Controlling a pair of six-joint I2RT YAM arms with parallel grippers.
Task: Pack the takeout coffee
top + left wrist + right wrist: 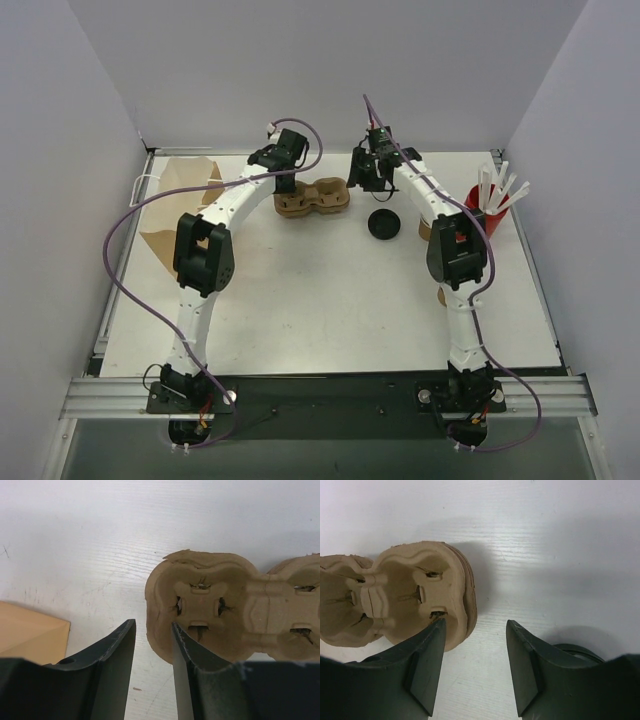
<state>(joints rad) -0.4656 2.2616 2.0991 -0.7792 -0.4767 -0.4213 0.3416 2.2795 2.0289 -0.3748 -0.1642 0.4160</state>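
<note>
Only a dark sliver of the takeout coffee [572, 650] shows behind the jaws of the right gripper [476, 625], while the cup carrier [395, 595] is cropped at left.

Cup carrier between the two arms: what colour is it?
The cup carrier is plain tan-brown, with no print; it shows best in the left wrist view.

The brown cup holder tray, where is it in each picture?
Top external: the cup holder tray sits at the far middle of the white table.
Left wrist: the tray is in the right half and runs off the right edge.
Right wrist: the tray is on the left side and runs off the left edge.
Shared landmark: the white table under it shows in all three views.
</note>
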